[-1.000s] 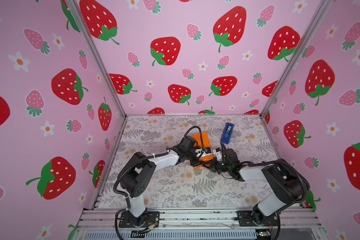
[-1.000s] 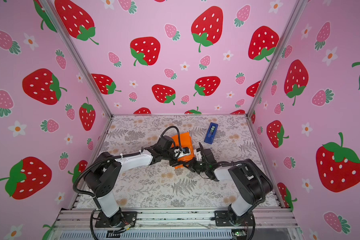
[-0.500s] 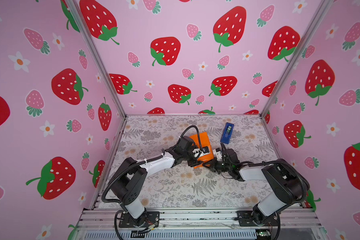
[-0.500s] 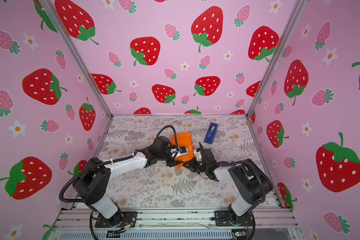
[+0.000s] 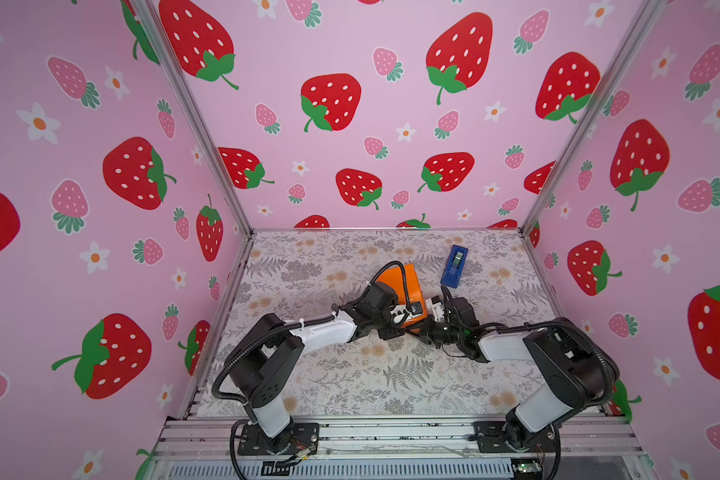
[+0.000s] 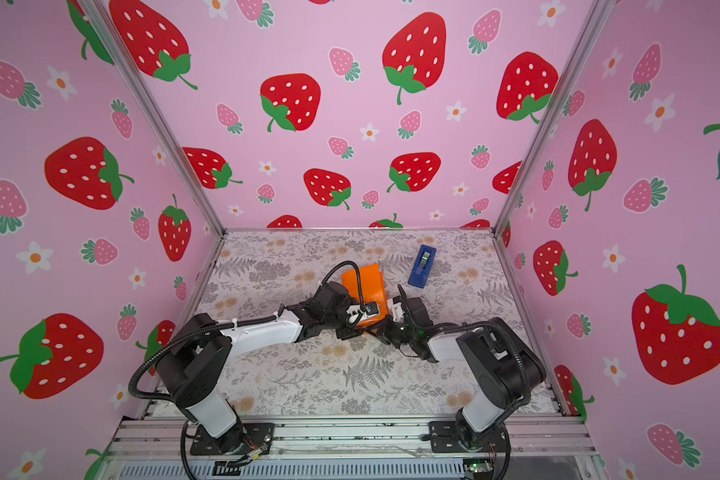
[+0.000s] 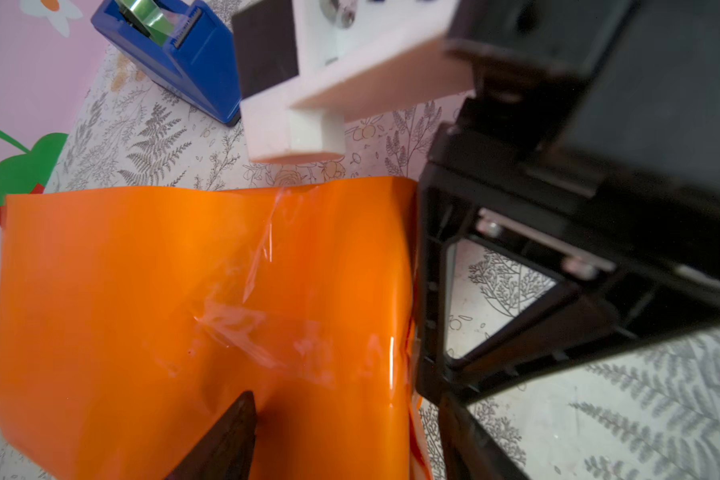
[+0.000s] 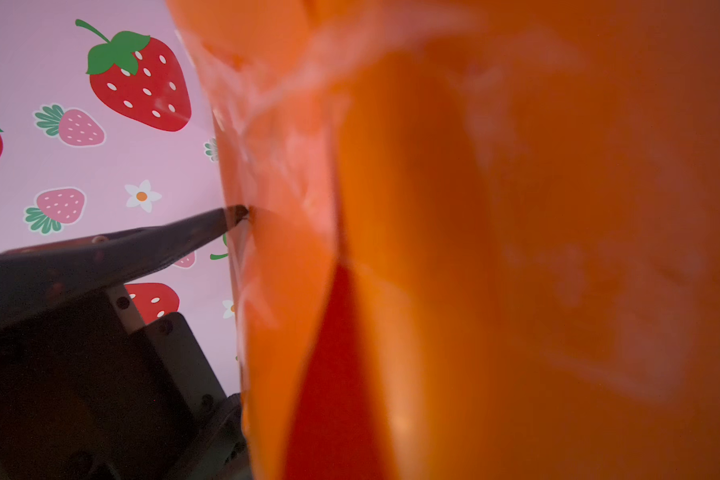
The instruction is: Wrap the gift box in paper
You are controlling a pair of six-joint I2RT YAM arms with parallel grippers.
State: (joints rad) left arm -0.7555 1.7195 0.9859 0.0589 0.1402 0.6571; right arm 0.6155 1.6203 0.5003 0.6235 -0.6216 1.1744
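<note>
Both top views show the paper point(image 5: 393, 276), folded into a parcel, in the middle of the table point(image 5: 350, 374), near the dispenser point(image 5: 454, 266). Its long axis runs front to back, far end angled slightly left. The left gripper point(image 7: 350, 440) spreads wide over the parcel's near end, one fingertip point(image 7: 233, 432) on the paper. The right gripper point(image 8: 242, 216) is spread open against the paper's edge. Compared with a second earlier, parcel and grippers have scarcely shifted

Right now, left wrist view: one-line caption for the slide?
Orange paper sealed with clear tape, blue tape dispenser nearby, right arm at its edge.
</note>
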